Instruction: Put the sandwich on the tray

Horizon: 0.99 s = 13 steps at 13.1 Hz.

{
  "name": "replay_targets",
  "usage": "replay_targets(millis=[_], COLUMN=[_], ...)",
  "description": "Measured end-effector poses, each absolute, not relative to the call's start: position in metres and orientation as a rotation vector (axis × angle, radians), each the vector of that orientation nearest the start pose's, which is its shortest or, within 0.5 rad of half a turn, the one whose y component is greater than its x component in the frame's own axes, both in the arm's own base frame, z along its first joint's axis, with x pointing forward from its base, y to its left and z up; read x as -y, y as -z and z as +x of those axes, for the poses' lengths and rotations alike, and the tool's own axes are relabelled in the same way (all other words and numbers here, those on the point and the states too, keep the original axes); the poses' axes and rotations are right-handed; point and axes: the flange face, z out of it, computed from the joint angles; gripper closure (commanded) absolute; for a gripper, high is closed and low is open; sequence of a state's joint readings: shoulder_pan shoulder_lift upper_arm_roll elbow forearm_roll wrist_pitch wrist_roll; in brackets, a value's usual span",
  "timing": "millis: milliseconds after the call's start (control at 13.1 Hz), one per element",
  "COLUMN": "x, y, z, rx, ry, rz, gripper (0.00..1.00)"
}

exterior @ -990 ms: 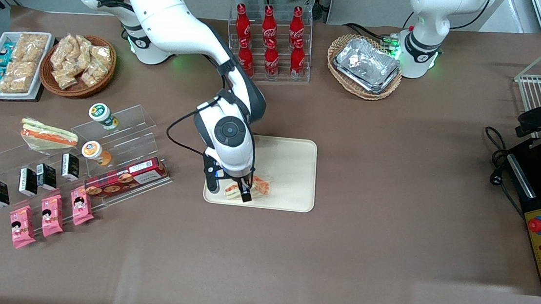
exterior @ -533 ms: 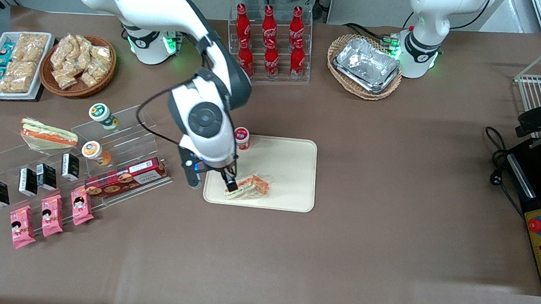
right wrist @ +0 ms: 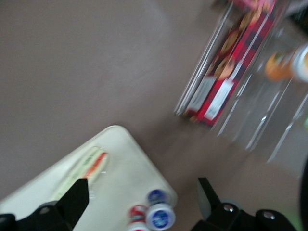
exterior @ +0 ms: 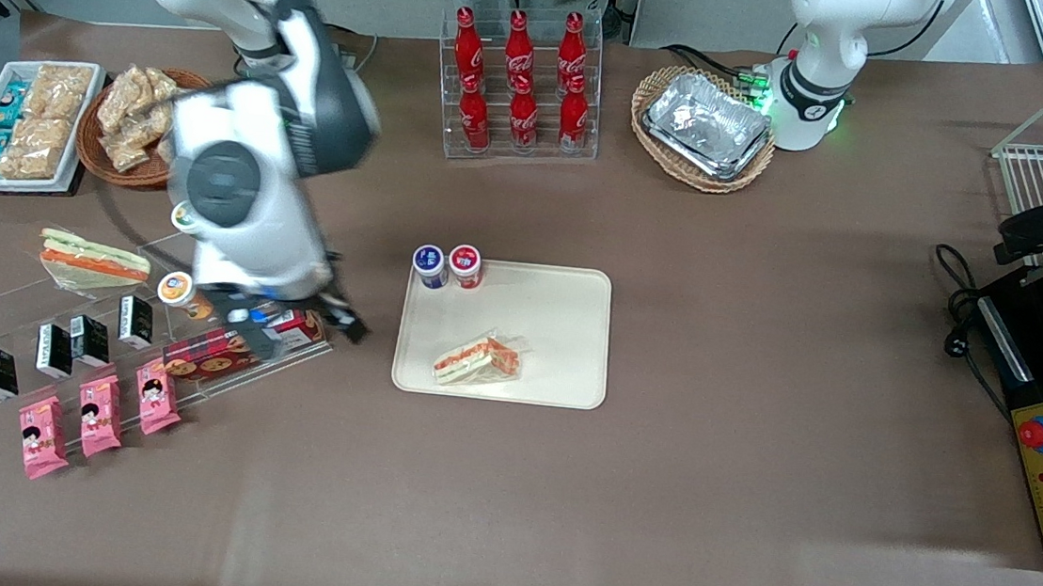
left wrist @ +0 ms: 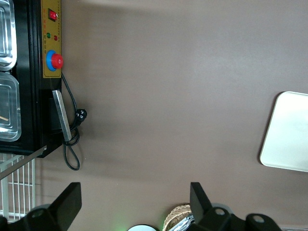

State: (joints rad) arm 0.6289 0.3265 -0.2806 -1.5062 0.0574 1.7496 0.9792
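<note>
Fingers (right wrist: 77, 195): spread wide apart, with nothing held between them. The gripper (exterior: 302, 319) is off the tray and not in contact with the sandwich. It hangs over the end of a clear display stand (exterior: 232, 258) that lies closest to the tray, above a red biscuit box (exterior: 233, 348). The right wrist view shows the gripper (right wrist: 142, 182) looking down on the tray's corner, the biscuit box (right wrist: 224, 79) and bare desk.

Sandwich (exterior: 478, 362): lying flat on the tray (exterior: 567, 316), free of any grip. It sits near the tray edge nearest the front camera and toward the corner at the working arm's end. Its filling layers face up and outward. In the right wrist view the sandwich (right wrist: 84, 168) is blurred but lies wholly inside the rim of the tray (right wrist: 130, 163).

Tray: at the middle of the desk (exterior: 762, 352), flat. A blue-capped jar (exterior: 429, 265) and a red-capped jar (exterior: 465, 265) stand upright, touching one another, at the tray corner farther from the camera on the working arm's end. Both stand inside the rim.

Surroundings: a second sandwich (exterior: 93, 257) rests on the display stand, well apart from the tray. Pink snack packets (exterior: 100, 414) lie at the stand's front edge at the working arm's end.
</note>
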Motion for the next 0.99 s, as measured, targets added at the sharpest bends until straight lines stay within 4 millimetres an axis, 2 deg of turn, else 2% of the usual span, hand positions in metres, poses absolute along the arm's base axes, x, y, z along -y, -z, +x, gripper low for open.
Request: replay_targets(millis=[228, 381, 609, 838, 990], x=[-0.166, -0.129, -0.067, 0.001, 0.037], y=[-0.505, -0.518, -0.54, -0.562, -0.572], z=[0.61, 0.615, 0.618, 0.612, 0.607], rx=[-0.604, -0.366, -0.105, 0.168, 0.338], ry=[-0.124, -0.108, -0.066, -0.016, 0.022], rz=[-3.143, -3.158, -3.152, -3.136, -3.134], gripper=[0.01, 0.01, 0.0, 0.0, 0.0])
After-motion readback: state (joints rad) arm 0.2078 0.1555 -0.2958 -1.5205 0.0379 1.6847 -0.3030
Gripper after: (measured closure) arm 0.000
